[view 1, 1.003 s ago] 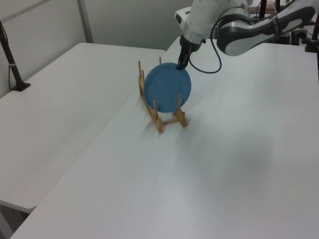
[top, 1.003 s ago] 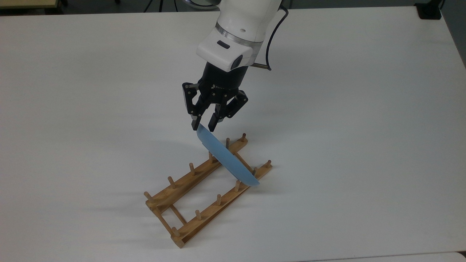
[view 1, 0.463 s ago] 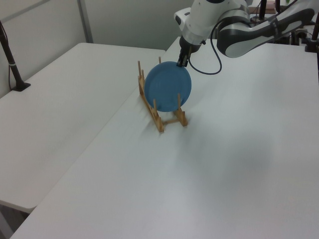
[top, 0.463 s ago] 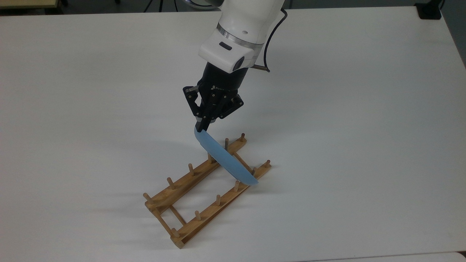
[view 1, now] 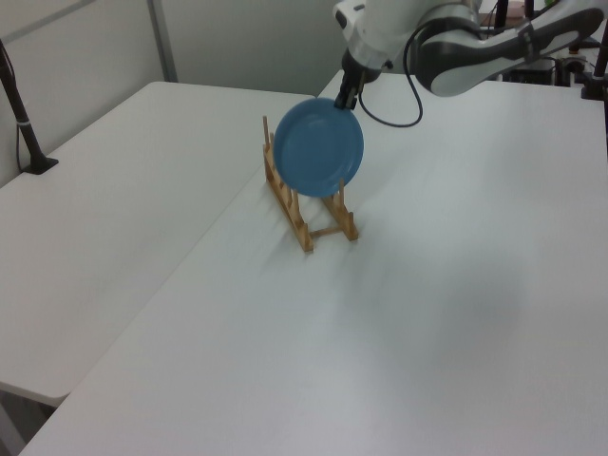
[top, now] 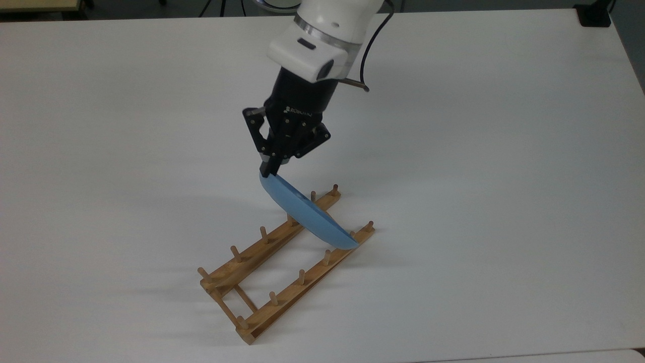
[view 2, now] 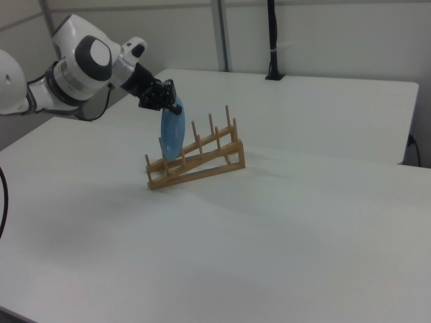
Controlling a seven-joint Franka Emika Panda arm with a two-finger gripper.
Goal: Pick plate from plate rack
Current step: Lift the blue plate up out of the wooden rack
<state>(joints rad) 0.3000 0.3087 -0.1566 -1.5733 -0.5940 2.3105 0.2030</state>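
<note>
I see the claw (top: 267,170) pinched shut on the top rim of the plate (top: 307,214), its two black fingers pressed together with the rim between them. The claw hangs from the white arm (top: 322,30), which leans down over the table (top: 504,151). The plate is light blue, round and shallow, standing on edge and tilted, held at its highest point. In the left view the plate (view 1: 319,147) sits above the rails of the rack (view 1: 304,214), its lower edge still down among the pegs; I cannot tell if it touches them. In the right view the plate (view 2: 172,131) stands near the low end of the wooden rack (view 2: 202,161). I judge the plate light and stiff, likely smooth plastic, so a rim pinch may let it swing or slip; a grip deep over the raised rim seems safest, lifting straight up clear of the pegs
</note>
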